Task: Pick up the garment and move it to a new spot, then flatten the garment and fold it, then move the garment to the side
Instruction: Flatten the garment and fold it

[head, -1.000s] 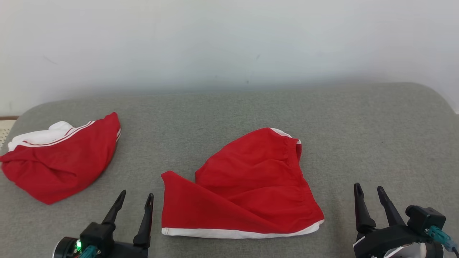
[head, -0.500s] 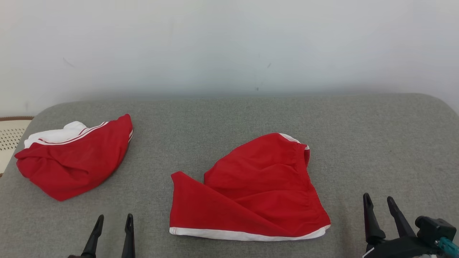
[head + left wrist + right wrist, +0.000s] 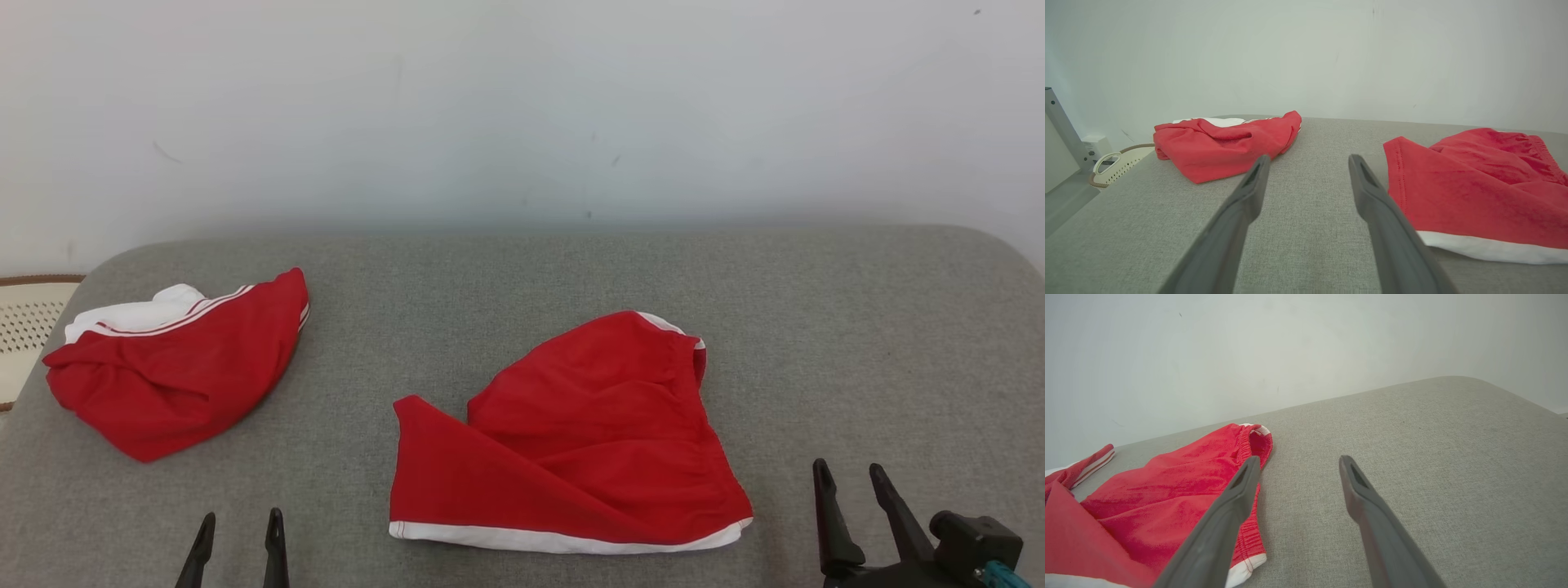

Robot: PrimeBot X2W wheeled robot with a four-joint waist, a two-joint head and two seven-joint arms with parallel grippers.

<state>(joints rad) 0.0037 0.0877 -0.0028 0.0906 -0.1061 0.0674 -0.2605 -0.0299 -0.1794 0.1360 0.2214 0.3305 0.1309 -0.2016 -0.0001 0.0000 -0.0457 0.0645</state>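
Head view: grey worktop is bearing everything. Centrally, red garment is lying rumpled, likely awaiting its flattening and folding. Far left, second garment is sitting bunched. Beyond the left edge, cream perforated basket is peeking in, contents hidden. Flanking the red garment, left gripper and right gripper are hovering, jaws spread, holding nothing.

Bright, soft, even light falls from above. Shadows are faint: a thin dark line under the shorts at the near hem, and a dim band where the wall meets the pad. The head view is sharp. The wrist views bend at their edges, and the near fingers blur.
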